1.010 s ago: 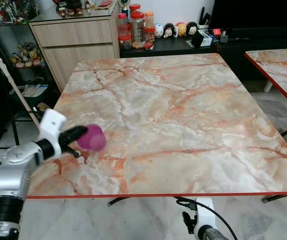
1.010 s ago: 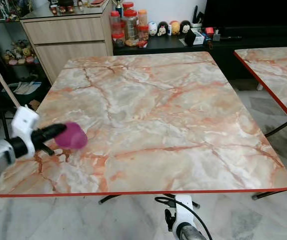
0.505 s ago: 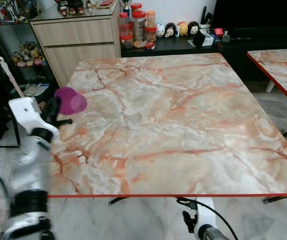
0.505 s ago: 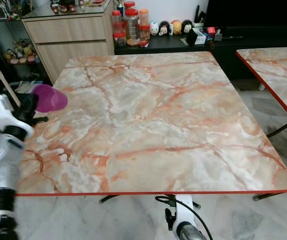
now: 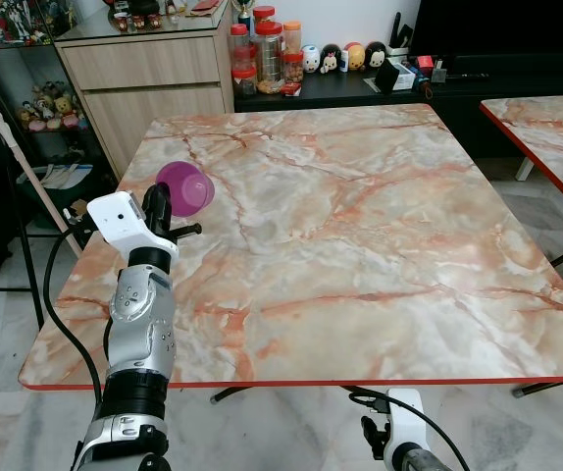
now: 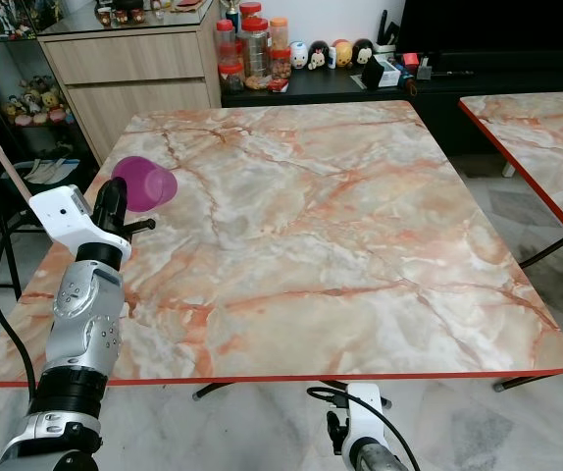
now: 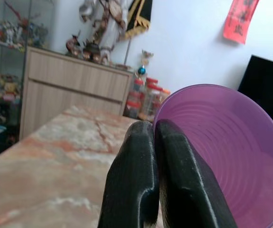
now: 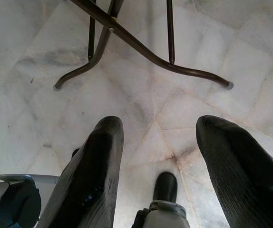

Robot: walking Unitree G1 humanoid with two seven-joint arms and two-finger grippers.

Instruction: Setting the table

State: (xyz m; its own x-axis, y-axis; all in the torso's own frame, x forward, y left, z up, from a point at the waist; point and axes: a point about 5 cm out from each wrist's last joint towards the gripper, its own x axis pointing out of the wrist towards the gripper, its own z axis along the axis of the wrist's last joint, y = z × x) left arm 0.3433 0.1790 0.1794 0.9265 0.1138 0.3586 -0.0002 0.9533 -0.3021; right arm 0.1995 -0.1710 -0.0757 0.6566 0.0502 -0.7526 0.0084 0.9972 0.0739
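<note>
The purple plastic cup (image 5: 185,188) hangs in the air above the left side of the marble-patterned table (image 5: 360,245), tipped on its side with its open mouth turned toward us. We hold it in our left gripper (image 7: 154,137), whose two black fingers (image 7: 131,180) are pinched tight on the cup's rim, one inside and one outside. Our silver left arm (image 5: 139,324) reaches forward over the table's left part. Our right gripper (image 8: 158,166) hangs low below the near table edge, its jaws spread wide and holding nothing, above the pale tiled floor (image 8: 41,95) and the table's dark metal legs (image 8: 127,38). Behind the table we see a wooden cabinet (image 5: 149,83) and red-lidded jars (image 5: 267,54).
</note>
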